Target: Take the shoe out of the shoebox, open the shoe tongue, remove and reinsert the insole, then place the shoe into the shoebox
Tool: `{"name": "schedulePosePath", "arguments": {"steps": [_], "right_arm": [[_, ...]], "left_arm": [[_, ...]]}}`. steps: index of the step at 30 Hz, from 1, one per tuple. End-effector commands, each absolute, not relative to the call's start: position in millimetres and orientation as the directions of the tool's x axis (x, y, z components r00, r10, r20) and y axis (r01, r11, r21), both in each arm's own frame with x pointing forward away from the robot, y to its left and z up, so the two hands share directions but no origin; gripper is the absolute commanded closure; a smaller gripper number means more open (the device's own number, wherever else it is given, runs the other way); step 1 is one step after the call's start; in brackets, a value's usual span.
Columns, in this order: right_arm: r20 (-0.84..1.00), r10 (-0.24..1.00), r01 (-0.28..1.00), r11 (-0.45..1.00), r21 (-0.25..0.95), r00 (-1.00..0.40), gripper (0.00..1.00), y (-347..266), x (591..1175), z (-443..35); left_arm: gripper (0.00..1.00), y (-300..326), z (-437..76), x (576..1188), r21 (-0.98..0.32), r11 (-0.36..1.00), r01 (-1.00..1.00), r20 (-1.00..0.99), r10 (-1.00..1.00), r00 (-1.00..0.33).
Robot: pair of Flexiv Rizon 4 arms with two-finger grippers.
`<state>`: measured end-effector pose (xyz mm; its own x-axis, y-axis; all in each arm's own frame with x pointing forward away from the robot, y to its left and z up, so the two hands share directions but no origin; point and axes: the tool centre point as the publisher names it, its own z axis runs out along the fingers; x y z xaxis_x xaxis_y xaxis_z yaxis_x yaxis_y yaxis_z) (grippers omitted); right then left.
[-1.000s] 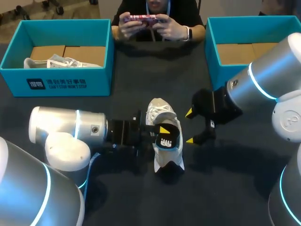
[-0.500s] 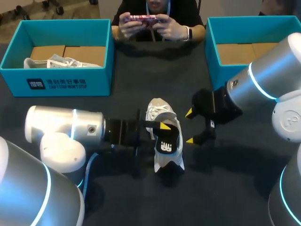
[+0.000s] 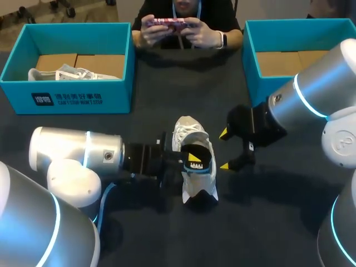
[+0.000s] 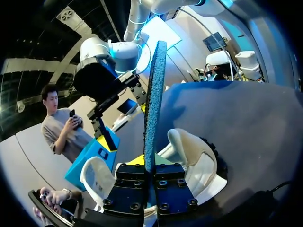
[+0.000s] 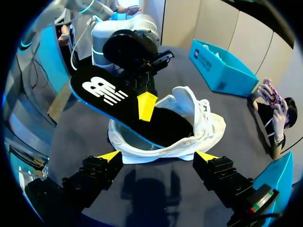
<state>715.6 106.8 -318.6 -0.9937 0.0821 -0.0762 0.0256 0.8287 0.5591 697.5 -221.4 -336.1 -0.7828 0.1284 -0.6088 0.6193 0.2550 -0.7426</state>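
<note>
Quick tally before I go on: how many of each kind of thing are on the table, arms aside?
Shoeboxes: 2, the left shoebox and the right shoebox
Shoes: 2, the boxed shoe and the table shoe
Insoles: 1, the insole, held in the left gripper
Total: 5

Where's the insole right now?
Head view, mid-table: the insole is pinched in the left gripper, one end inside the shoe, the logo end sticking out. The open right gripper sits just right of the shoe.
</note>
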Motion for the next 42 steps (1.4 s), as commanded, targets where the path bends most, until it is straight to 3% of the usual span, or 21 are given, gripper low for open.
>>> {"name": "schedulePosePath", "arguments": {"steps": [1,21,22,23,24,32,40,42], "right_arm": [[-0.078,0.083,0.025,0.828,0.560,-0.993,0.00,107.1,714.7,-319.3],[-0.078,0.083,0.025,0.828,0.560,-0.993,0.00,107.1,714.7,-319.3],[-0.078,0.083,0.025,0.828,0.560,-0.993,0.00,107.1,714.7,-319.3],[-0.078,0.083,0.025,0.828,0.560,-0.993,0.00,107.1,714.7,-319.3],[-0.078,0.083,0.025,0.828,0.560,-0.993,0.00,107.1,714.7,-319.3],[-0.078,0.083,0.025,0.828,0.560,-0.993,0.00,107.1,714.7,-319.3],[-0.078,0.083,0.025,0.828,0.560,-0.993,0.00,107.1,714.7,-319.3],[-0.078,0.083,0.025,0.828,0.560,-0.993,0.00,107.1,714.7,-319.3]], "left_arm": [[1.00,-228.9,-342.9,701.8,-0.733,0.271,0.624,-0.614,0.131,-0.779],[1.00,-226.1,-362.4,724.0,-0.689,0.340,0.640,-0.640,0.131,-0.758],[0.95,-226.1,-361.1,724.3,-0.690,0.340,0.639,-0.639,0.130,-0.758],[0.83,-226.4,-359.2,723.6,-0.690,0.337,0.640,-0.640,0.129,-0.758],[0.79,-226.9,-356.9,722.3,-0.690,0.332,0.643,-0.641,0.131,-0.756],[0.70,-222.9,-337.6,711.1,-0.692,0.298,0.657,-0.652,0.134,-0.747],[0.73,-217.7,-327.2,701.4,-0.686,0.278,0.673,-0.661,0.150,-0.735],[0.78,-217.3,-328.1,700.0,-0.685,0.278,0.673,-0.661,0.151,-0.735]]}}
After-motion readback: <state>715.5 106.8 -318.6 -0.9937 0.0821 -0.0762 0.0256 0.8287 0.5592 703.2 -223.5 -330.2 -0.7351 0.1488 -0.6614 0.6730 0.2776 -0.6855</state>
